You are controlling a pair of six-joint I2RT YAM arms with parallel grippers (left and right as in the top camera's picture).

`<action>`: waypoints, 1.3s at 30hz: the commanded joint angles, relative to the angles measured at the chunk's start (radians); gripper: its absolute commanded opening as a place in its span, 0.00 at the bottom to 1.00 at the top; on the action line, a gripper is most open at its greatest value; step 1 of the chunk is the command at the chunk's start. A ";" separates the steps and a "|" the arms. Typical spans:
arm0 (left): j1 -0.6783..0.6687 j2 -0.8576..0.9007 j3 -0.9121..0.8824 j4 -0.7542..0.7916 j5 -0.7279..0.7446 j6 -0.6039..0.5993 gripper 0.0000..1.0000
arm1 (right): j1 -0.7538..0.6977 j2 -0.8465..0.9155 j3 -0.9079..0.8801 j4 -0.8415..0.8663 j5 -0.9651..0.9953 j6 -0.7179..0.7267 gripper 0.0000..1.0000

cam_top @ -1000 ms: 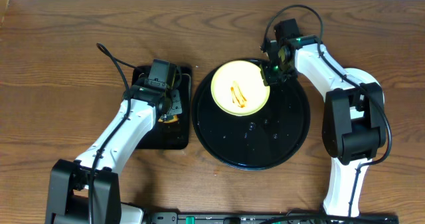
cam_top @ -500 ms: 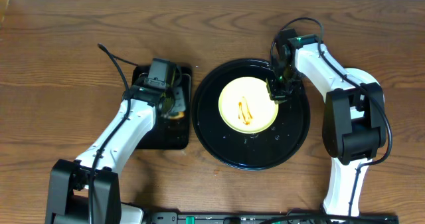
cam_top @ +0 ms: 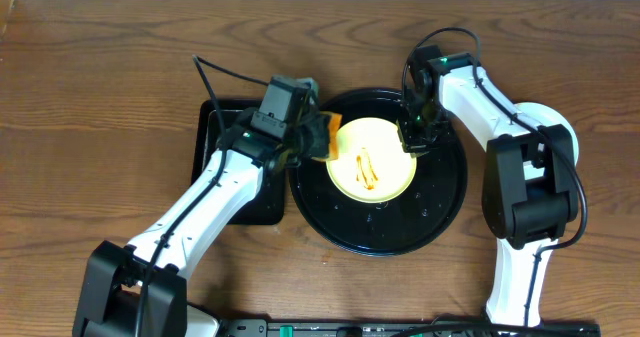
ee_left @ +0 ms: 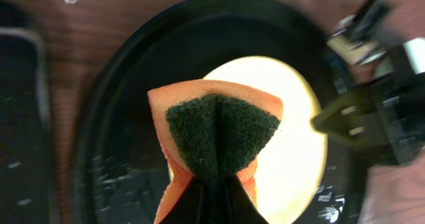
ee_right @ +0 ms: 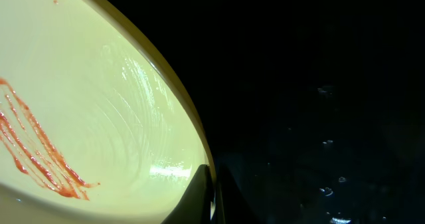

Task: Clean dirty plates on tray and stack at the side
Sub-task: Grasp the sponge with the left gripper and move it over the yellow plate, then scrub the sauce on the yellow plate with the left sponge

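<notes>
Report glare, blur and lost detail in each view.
Overhead: evenly lit, sharp; the glossy black round tray shows small glints. Left wrist: the orange sponge with a dark green pad is sharp, the pale yellow round plate behind it blown out, edges blurred. Right wrist: tray nearly pure black; glare streaks the plate near its rim.

White-shelled arm links [cam_top: 200,212], black joint housings [cam_top: 525,192], looping black cables [cam_top: 205,72], small green light [cam_top: 443,59], dark tapered fingers [ee_right: 196,201]
</notes>
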 commanded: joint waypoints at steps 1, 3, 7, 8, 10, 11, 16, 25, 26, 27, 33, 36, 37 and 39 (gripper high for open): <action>-0.037 0.017 0.028 0.010 -0.007 -0.089 0.07 | 0.017 0.015 0.002 0.002 0.013 0.015 0.01; -0.062 0.038 0.028 0.025 -0.007 -0.108 0.08 | 0.017 0.015 0.002 0.002 0.013 0.015 0.01; -0.118 0.107 0.028 0.064 -0.006 -0.185 0.07 | 0.017 0.015 0.002 0.002 0.013 0.015 0.01; -0.131 0.127 0.028 0.076 -0.006 -0.209 0.08 | 0.017 0.015 0.002 0.002 0.013 0.016 0.01; -0.158 0.169 0.028 0.104 -0.006 -0.254 0.07 | 0.017 0.015 0.002 0.002 0.013 0.015 0.01; -0.169 0.187 0.028 0.117 -0.006 -0.273 0.07 | 0.017 0.015 0.002 0.002 0.012 0.016 0.01; -0.227 0.252 0.028 0.204 -0.002 -0.323 0.07 | 0.017 0.015 0.002 0.002 0.013 0.015 0.01; -0.278 0.329 0.028 0.286 -0.030 -0.323 0.07 | 0.018 0.015 0.002 0.001 0.012 0.015 0.01; -0.278 0.341 0.028 0.286 -0.031 -0.323 0.07 | 0.018 0.015 0.002 0.001 0.012 0.015 0.01; -0.277 0.352 0.028 0.284 -0.035 -0.322 0.07 | 0.018 0.015 0.002 0.001 0.012 0.015 0.01; -0.274 0.372 0.028 0.153 -0.250 -0.245 0.07 | 0.018 0.015 0.002 -0.003 0.013 0.015 0.01; -0.260 0.372 0.028 0.106 -0.311 -0.216 0.08 | 0.018 0.015 0.001 -0.003 0.013 0.016 0.01; -0.253 0.372 0.028 0.095 -0.323 -0.209 0.08 | 0.018 0.015 0.001 -0.003 0.013 0.015 0.01; -0.239 0.372 0.028 0.084 -0.329 -0.182 0.07 | 0.018 0.015 -0.002 -0.002 0.013 0.015 0.01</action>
